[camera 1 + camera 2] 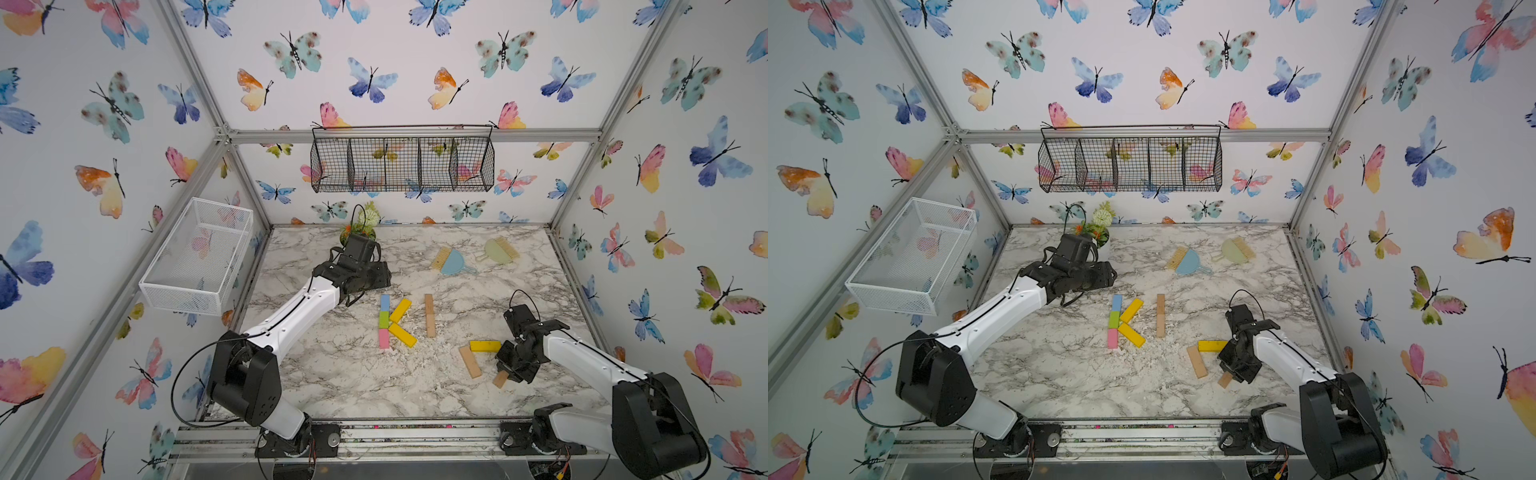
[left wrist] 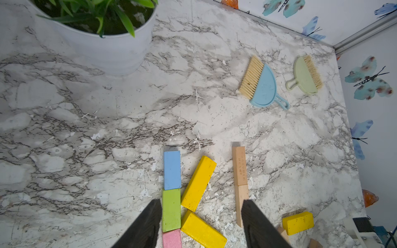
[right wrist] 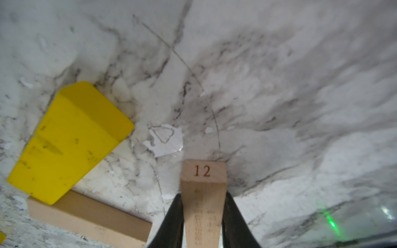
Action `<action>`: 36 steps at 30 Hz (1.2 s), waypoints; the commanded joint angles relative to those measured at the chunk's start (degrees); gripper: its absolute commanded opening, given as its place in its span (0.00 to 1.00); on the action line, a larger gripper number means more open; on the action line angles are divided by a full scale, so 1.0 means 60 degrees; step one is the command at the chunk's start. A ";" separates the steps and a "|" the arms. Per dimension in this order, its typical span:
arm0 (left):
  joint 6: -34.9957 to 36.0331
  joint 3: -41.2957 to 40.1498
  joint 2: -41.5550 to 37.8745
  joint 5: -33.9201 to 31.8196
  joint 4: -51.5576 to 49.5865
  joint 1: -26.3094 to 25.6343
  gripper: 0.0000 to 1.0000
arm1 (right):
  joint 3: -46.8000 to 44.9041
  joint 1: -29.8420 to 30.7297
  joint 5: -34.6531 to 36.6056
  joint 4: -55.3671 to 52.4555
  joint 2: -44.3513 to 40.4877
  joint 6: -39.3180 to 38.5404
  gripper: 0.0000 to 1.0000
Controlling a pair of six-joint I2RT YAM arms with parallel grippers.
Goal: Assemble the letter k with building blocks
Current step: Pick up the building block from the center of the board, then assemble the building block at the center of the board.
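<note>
Looking across both top views, a small K lies mid-frame on the marble table (image 1: 332, 382): light blue block (image 1: 385, 303), green block (image 1: 384, 319) and pink block (image 1: 384, 338) run end to end as the stem, with the upper yellow block (image 1: 400, 310) and lower yellow block (image 1: 402, 335) slanting off its right side as limbs. Just right of it, a tan pair (image 1: 429, 316) laid end to end looks like the start of a second stem. At lower right the right gripper (image 1: 508, 371) tips down over the spare pieces, the third yellow block (image 1: 485, 345) and a loose tan block (image 1: 470, 361). The left gripper (image 1: 380, 279) hangs upper left of the K near the potted plant (image 1: 359, 226), probably parked clear of the finished letter. From the left wrist, its fingers (image 2: 150, 216) stand apart with nothing between them, the K below. From the right wrist, the jaws are clenched on the long sides of the tan block stamped 12 (image 3: 204, 171), leaving its numbered end free, a hold that should let it be set down end-on against another piece.
</note>
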 commanded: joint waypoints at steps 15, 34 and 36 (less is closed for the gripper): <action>-0.0032 -0.0317 -0.0055 0.0508 0.0073 0.0881 0.61 | 0.4851 0.3265 0.0439 -0.0607 0.3069 -0.2583 0.22; 0.0522 -0.1371 -0.1014 0.0258 0.0351 0.2387 0.84 | 0.6008 0.5770 -0.0410 0.0574 0.5738 -0.1730 0.21; 0.0497 -0.1363 -0.1029 0.0239 0.0363 0.2397 0.87 | 0.5959 0.5770 -0.0389 0.0643 0.5723 -0.1623 0.21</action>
